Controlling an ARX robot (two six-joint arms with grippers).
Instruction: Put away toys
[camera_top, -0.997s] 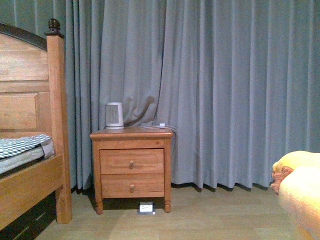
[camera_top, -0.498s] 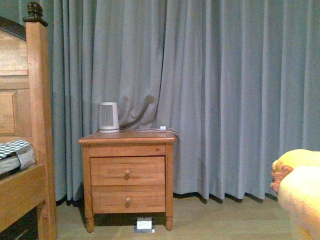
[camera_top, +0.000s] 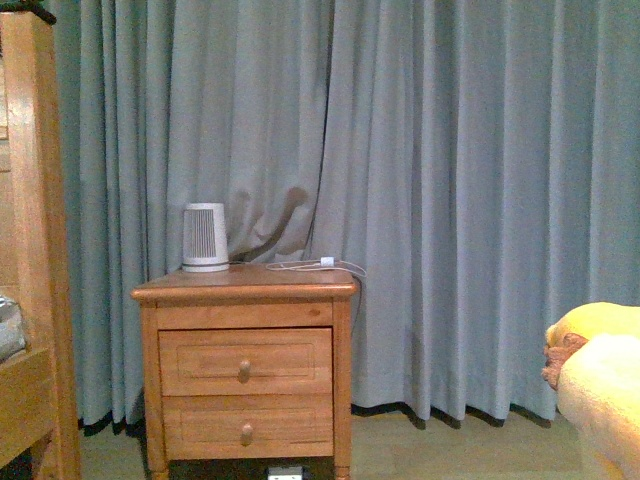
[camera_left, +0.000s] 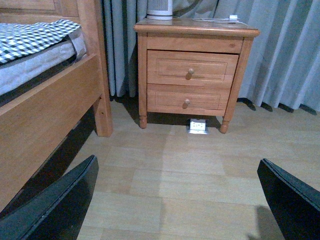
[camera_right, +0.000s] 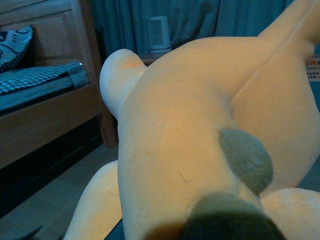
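Status: task judged to be in transit, nothing stowed yet.

- The plush toy (camera_top: 600, 390) is seen at the right edge of the front view, raised above the floor (camera_left: 190, 175) and well apart from the nightstand (camera_top: 245, 370). The right wrist view is almost filled by its orange-yellow body (camera_right: 190, 130), so it is taken to be carried on the right arm.
- Right claw: not made out. A dark shape at the lower edge of the right wrist view may be part of it or a patch on the toy. Whether it is clenched on the toy cannot be told.
- Left claw (camera_left: 177, 160): released, fingers spread wide, nothing between them, only bare floor seen through the gap.
- Both nightstand drawers are seen closed, upper (camera_top: 245, 362) and lower (camera_top: 245, 425). A white ribbed device (camera_top: 205, 237) and a cable (camera_top: 320, 264) are set on the top.
- The bed (camera_left: 45, 90) is seen just beside the nightstand, with a checked cover on it.
- No bin, box or basket for toys is shown in any view, so the destination cannot be named.

Left to do, as judged: a destination to be reached, the toy to be set down or placed inside, and the grip to be released. If a drawer is meant, it has to be opened first, for which the free left claw is available. No other toys are seen.
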